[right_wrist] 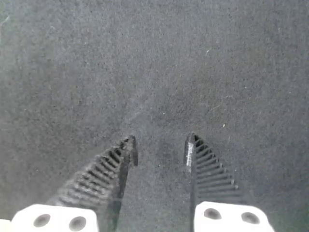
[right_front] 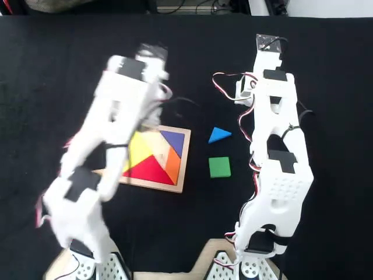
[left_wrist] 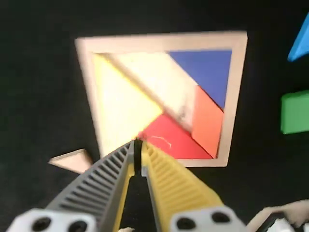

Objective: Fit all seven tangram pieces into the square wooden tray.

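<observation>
The square wooden tray (right_front: pixel 185 160) (left_wrist: pixel 159 41) lies on the black cloth. It holds a yellow triangle (left_wrist: pixel 120 106), a red triangle (left_wrist: pixel 169 142), an orange piece (left_wrist: pixel 207 121), a dark blue triangle (left_wrist: pixel 205 72) and a pale cream area (left_wrist: pixel 149 79). Beside the tray lie a light blue triangle (right_front: pixel 219 135) (left_wrist: pixel 300 43) and a green square (right_front: pixel 220 167) (left_wrist: pixel 295 112). My left gripper (left_wrist: pixel 137 145) is shut with nothing in it, its tips above the inside of the tray by the red triangle. My right gripper (right_wrist: pixel 161 145) stands open over bare cloth.
A small wood-coloured triangle (left_wrist: pixel 72 159) lies on the cloth just outside the tray, on the side away from the green square. The left arm (right_front: pixel 111 134) covers part of the tray from above. Wires (right_front: pixel 233 93) hang beside the right arm.
</observation>
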